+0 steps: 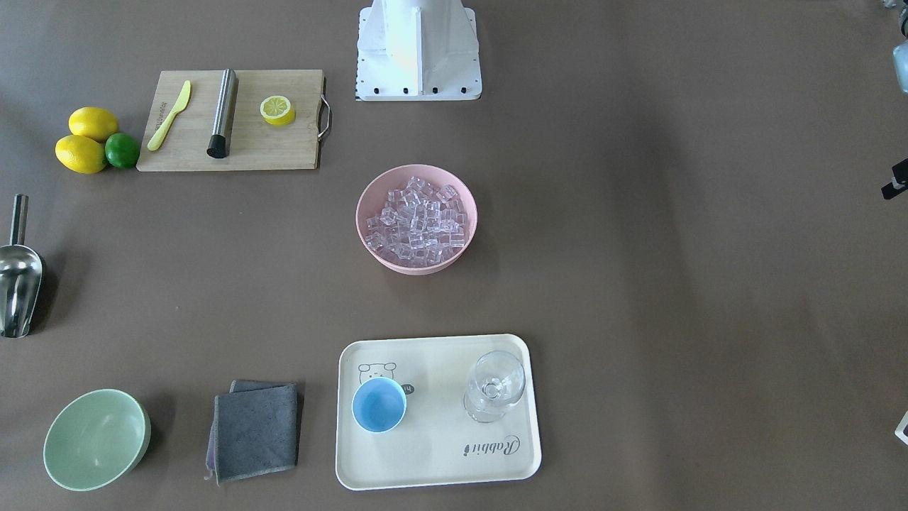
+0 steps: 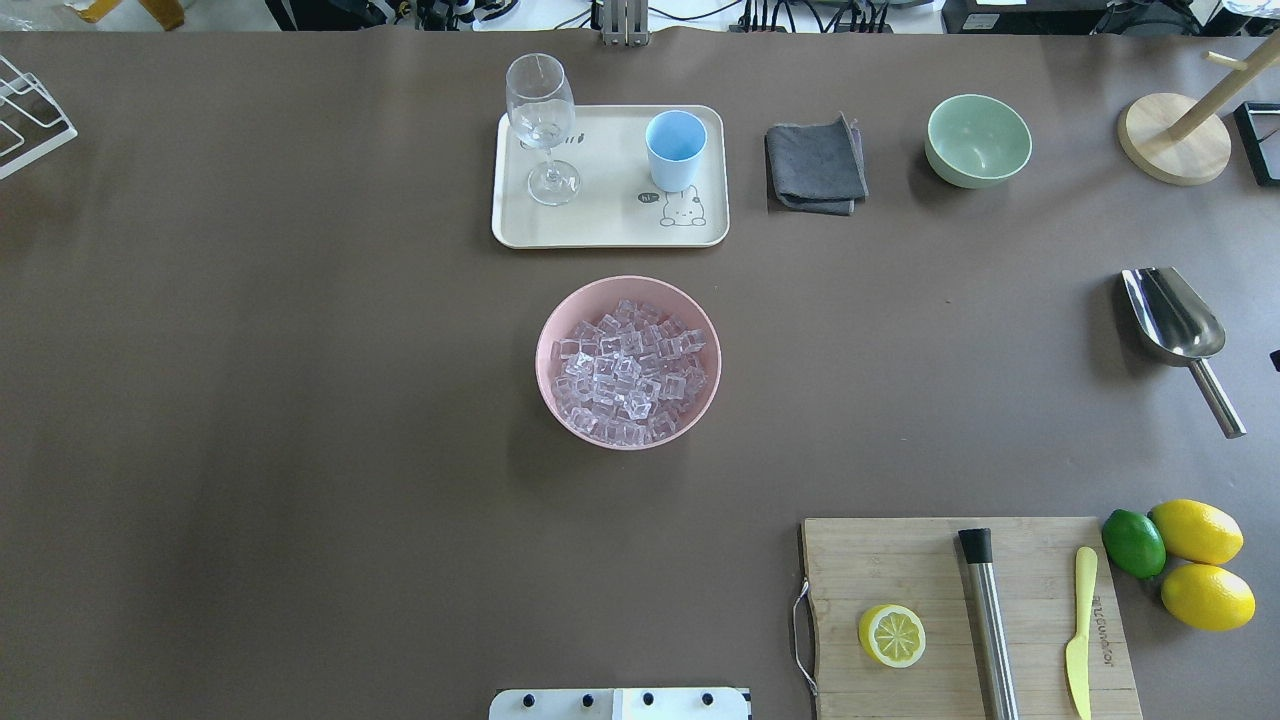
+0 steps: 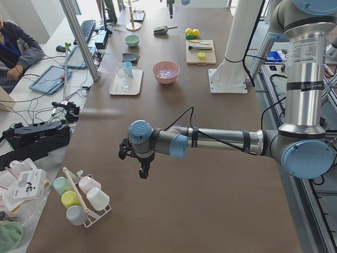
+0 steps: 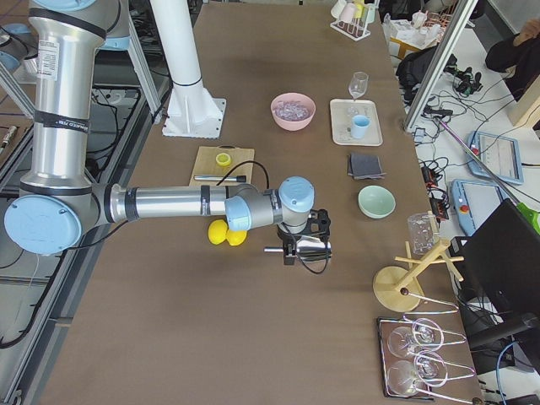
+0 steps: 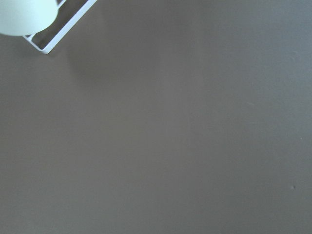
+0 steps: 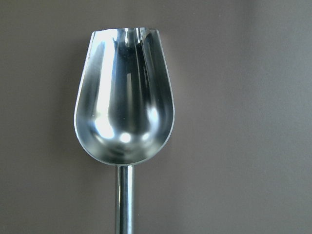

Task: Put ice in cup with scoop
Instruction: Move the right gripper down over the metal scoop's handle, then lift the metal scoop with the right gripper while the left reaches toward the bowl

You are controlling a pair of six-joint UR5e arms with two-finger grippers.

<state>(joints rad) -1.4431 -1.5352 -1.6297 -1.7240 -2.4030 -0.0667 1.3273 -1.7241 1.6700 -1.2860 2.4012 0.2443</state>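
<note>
The ice (image 2: 628,372) fills a pink bowl (image 2: 540,355) at the table's middle. The light-blue cup (image 2: 675,150) stands upright and empty on a cream tray (image 2: 600,225). The steel scoop (image 2: 1175,320) lies flat on the table at the robot's far right. It fills the right wrist view (image 6: 124,112), trough up and empty. My right gripper (image 4: 291,247) hovers over the scoop's handle end; I cannot tell if it is open or shut. My left gripper (image 3: 141,167) hangs over bare table at the far left end; I cannot tell its state.
A wine glass (image 2: 540,125) shares the tray. A grey cloth (image 2: 815,162) and a green bowl (image 2: 977,140) lie right of it. A cutting board (image 2: 900,560) holds a lemon half, a steel cylinder and a knife. A cup rack (image 3: 81,197) stands near the left gripper.
</note>
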